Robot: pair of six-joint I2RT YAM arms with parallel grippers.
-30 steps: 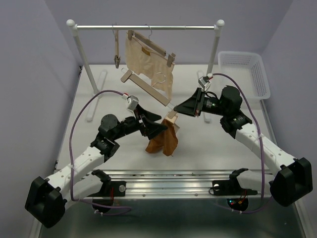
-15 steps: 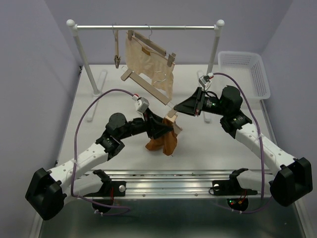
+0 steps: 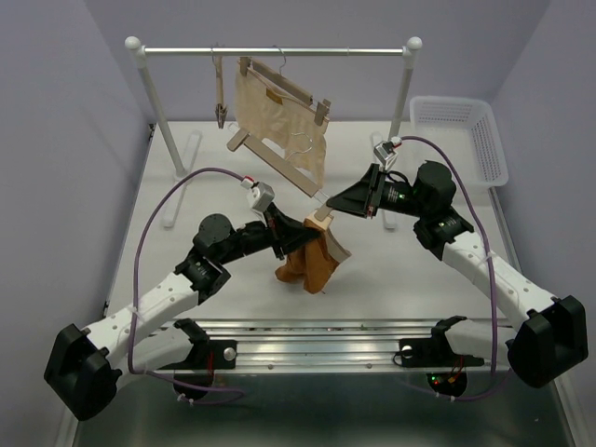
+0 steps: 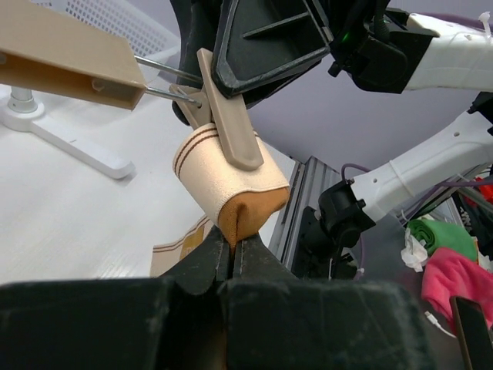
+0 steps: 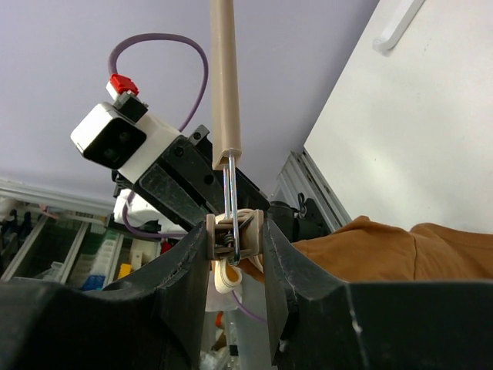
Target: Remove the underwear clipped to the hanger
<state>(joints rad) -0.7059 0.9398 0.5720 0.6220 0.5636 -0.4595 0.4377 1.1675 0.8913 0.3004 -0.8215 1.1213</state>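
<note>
The rust-orange underwear hangs from one clip at the low end of a tilted wooden hanger. My left gripper is shut on a fold of it just below its striped cream waistband; orange cloth is pinched between the fingertips. My right gripper is shut on the clip, squeezing its two wooden sides under the hanger bar. The beige underwear stays clipped to a second hanger on the rail.
A clothes rack spans the back, with a bare clip hanger dangling at its left. A white basket sits at the back right. A metal rail runs along the near edge.
My left gripper moved right to the orange underwear and closed on it, lifting the cloth slightly. The right arm kept still on the clip.
</note>
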